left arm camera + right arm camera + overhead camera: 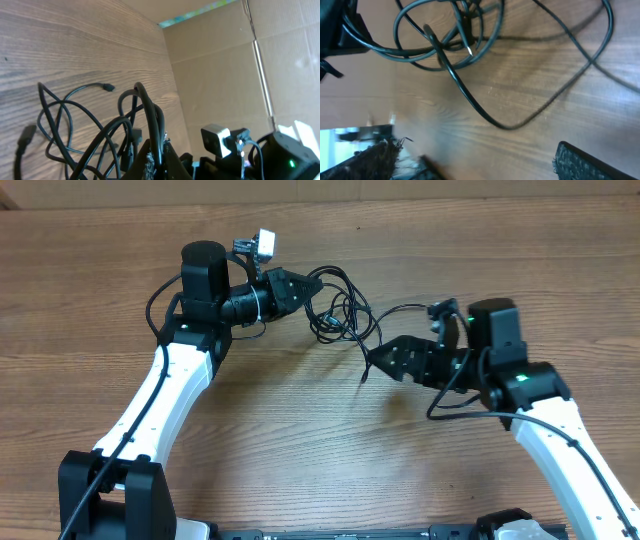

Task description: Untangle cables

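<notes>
Your left fingers [306, 288] are clamped on the cables [338, 312]. They pinch several cords of the knotted bundle together, toward the far side of the tabletop [300, 440] between the two arms. Whether the bundle hangs clear of the wood I cannot tell. Your right fingers [372, 363] stand wide apart and hold nothing. In the right wrist view a long loose loop [505, 125] runs out of the tangle and lies just ahead of the pads [585, 160].

Go for that single loop, not the knot. Bring the right fingers down so the pads straddle only that cord, then close. Draw it slowly away from the left hold, which serves as your anchor. Watch the tangle as you pull: if the curls tighten instead of opening, stop and take another strand. A free plug end [107, 87] shows in the left wrist view and is probably the one to feed back through.

No brand, label or writing can be read on the cords, the arms, or the small white box [265, 242] on the left wrist.
</notes>
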Controlling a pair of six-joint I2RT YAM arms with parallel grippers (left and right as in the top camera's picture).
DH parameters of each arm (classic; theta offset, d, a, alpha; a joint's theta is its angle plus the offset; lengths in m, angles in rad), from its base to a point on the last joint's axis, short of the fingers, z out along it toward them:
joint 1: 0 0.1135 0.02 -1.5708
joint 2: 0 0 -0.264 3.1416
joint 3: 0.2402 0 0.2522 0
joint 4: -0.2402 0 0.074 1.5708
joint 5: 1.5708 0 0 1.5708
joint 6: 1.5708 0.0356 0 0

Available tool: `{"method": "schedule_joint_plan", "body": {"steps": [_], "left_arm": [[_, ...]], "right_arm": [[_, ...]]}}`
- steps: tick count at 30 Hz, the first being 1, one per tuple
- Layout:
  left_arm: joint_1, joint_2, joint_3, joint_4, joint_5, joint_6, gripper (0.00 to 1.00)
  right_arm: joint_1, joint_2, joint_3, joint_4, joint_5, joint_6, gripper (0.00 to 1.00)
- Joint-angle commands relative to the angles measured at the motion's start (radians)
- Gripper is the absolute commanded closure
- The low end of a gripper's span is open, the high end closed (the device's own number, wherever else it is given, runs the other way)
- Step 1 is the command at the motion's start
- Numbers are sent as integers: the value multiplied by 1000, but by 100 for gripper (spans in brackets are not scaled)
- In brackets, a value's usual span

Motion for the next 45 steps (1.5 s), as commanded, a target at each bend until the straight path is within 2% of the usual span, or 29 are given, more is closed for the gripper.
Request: {"method": "schedule_joint_plan", "body": {"steps": [1, 4, 6, 10, 11, 13, 18, 19, 20, 22, 24, 25, 28, 30, 31, 35, 40, 44, 45], "left_arm": [[-6, -28, 17, 10, 35, -93, 96], [-6, -28, 17, 31, 68, -140, 96], [-5, -28, 17, 80, 103, -165, 96], [12, -28, 17, 174, 144, -167, 96], [23, -28, 17, 180, 143, -157, 96], [50, -28, 17, 180, 143, -116, 96], [122, -28, 17, 103, 142, 12, 96], [144, -28, 17, 48, 137, 56, 96], [154, -28, 17, -19, 113, 109, 96], [154, -28, 17, -95, 71, 143, 95], [132, -28, 17, -159, 18, 145, 95], [117, -28, 16, -175, 1, 152, 96], [56, -28, 16, -184, -11, 229, 95], [8, -28, 16, -183, -11, 267, 95], [-10, -28, 16, -182, -10, 275, 96], [-62, -28, 16, -149, 5, 256, 96], [-89, -28, 16, -84, 16, 66, 96], [-112, -28, 16, -21, 54, -89, 96], [-120, -28, 17, 6, 69, -124, 96]], "right_arm": [[91, 37, 23, 78, 116, 0, 7], [159, 89, 23, 148, 201, 0, 13], [197, 137, 23, 167, 258, 0, 23], [217, 216, 24, 128, 323, 1, 77], [213, 224, 24, 104, 326, 1, 87], [192, 223, 24, 49, 360, 29, 96], [60, 164, 40, -143, 557, 111, 96], [-6, 135, 43, -200, 601, 117, 96], [-82, 105, 43, -234, 599, 118, 96], [-138, 83, 43, -236, 518, 117, 95], [-172, 72, 43, -214, 364, 115, 80], [-177, 71, 43, -198, 286, 109, 63], [-168, 72, 43, -143, 119, 109, 39], [-153, 72, 43, -109, 35, 113, 27], [-148, 72, 43, -102, 18, 114, 25], [-107, 72, 43, -76, -26, 137, 20], [-40, 74, 43, -32, -3, 222, 18], [35, 75, 43, 4, 185, 391, 7], [50, 76, 43, 24, 197, 410, 7]]}}
